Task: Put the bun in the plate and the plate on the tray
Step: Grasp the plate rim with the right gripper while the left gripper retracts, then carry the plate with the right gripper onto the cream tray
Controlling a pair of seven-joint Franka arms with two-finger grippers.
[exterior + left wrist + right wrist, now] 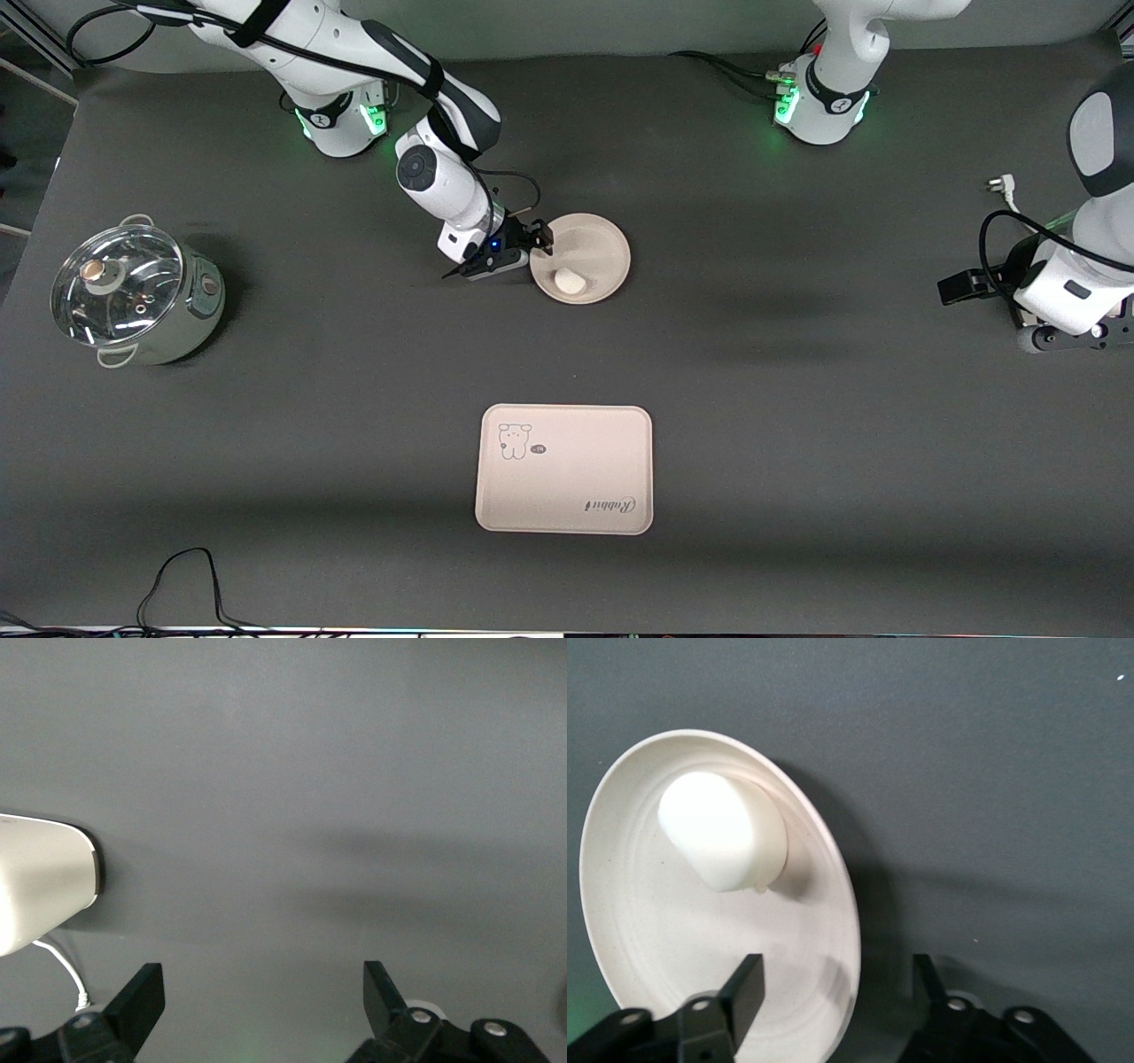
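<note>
The small white bun (569, 282) lies inside the round cream plate (595, 241), near the plate's edge that faces the front camera. In the right wrist view the bun (722, 828) rests on the plate (647, 930). My right gripper (539, 241) is open and low at the plate's rim on the right arm's side. In its wrist view the gripper (837, 992) straddles the rim, one finger over the plate's inside and one outside. The cream tray (564, 470) with the animal drawing lies empty, nearer the front camera. My left gripper (964, 288) waits open over bare table (263, 1001).
A cream-coloured electric pot with a glass lid (133, 292) stands at the right arm's end of the table. A white plug and black cable (999, 185) lie near the left arm. A black cable (177, 576) loops at the front edge.
</note>
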